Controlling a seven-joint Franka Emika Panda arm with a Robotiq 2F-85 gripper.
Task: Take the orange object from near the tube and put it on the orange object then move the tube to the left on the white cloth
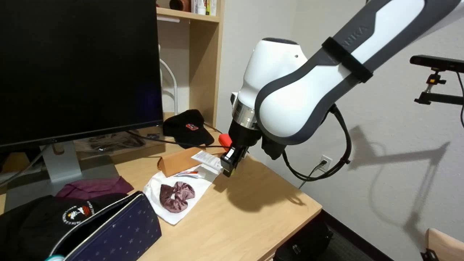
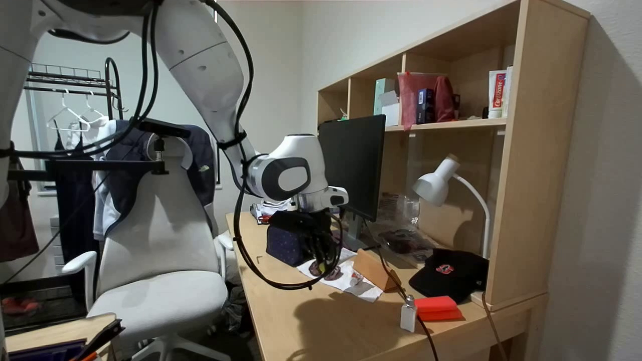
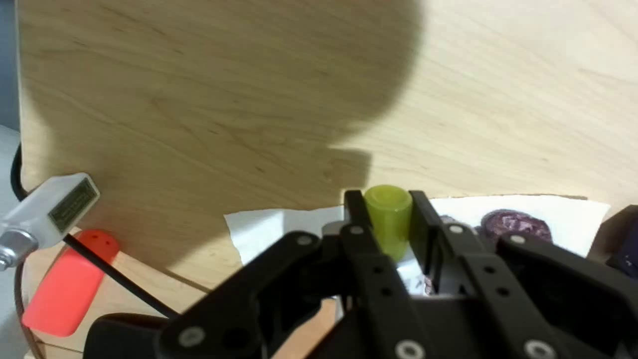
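Observation:
My gripper [image 3: 386, 197] is shut on a small yellow-green cylinder [image 3: 391, 222] with a hollow end, held above the table. In an exterior view the gripper [image 1: 229, 167] is just right of a white printed tube [image 1: 206, 159]; whether they touch is unclear. A smaller tube with red and blue marks [image 1: 190, 174] lies on the white cloth [image 1: 172, 218]. An orange-tan case [image 1: 179, 162] stands at the cloth's far edge. A red-orange object [image 2: 438, 307] lies near the desk corner, also in the wrist view [image 3: 75, 284]. My fingertips are hidden in that exterior view.
A purple scrunchie [image 1: 176, 197] lies on the cloth. A dark blue starred pouch [image 1: 119, 232] stands beside it. A shaker [image 2: 409, 313] stands by the red-orange object, with a cable [image 2: 396, 281] nearby. A black cap [image 2: 449, 276], monitor [image 1: 79, 69] and lamp [image 2: 436, 183] stand behind.

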